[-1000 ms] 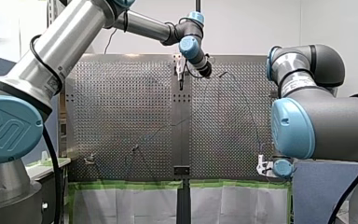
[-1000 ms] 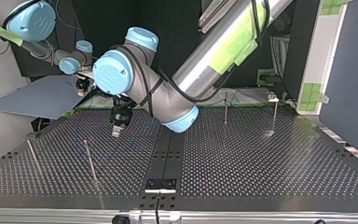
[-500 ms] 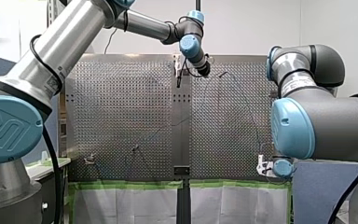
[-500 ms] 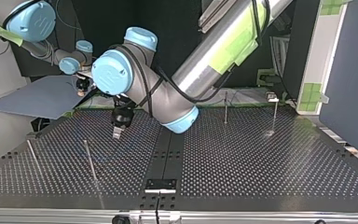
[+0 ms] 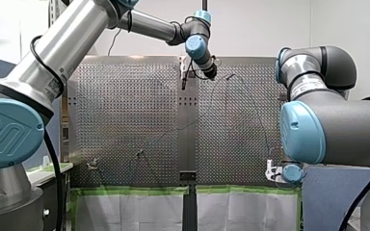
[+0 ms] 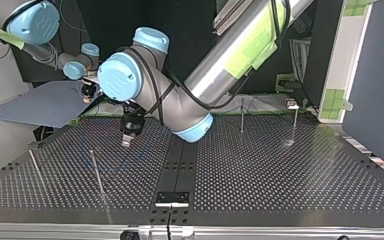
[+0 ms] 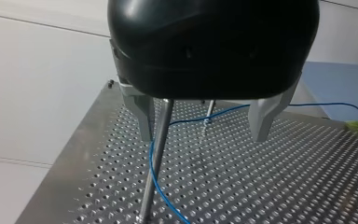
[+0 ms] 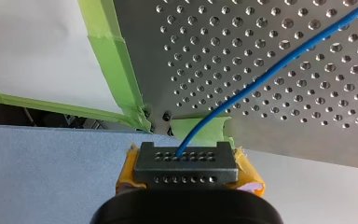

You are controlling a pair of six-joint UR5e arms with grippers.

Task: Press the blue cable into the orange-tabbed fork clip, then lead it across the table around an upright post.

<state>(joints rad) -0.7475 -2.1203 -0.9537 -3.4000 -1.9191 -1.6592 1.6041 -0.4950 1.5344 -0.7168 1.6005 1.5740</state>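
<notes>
In the left wrist view my left gripper is open, black with metal fingers, above the perforated table. A thin upright post shows between the fingers, close beside one of them. The blue cable curves past that post and runs toward a second post farther ahead. In the top view my left gripper hangs over the table's left half. My right gripper, with yellow pads, is shut on the blue cable at the table's edge. In the front view it sits low at the right.
The top view shows upright posts at the left, at the far left and at the back right. A small clip sits near the front view's lower left. Green tape lines the table's edge.
My left gripper has stayed in practically the same place in the front view. The right arm has stayed still.
</notes>
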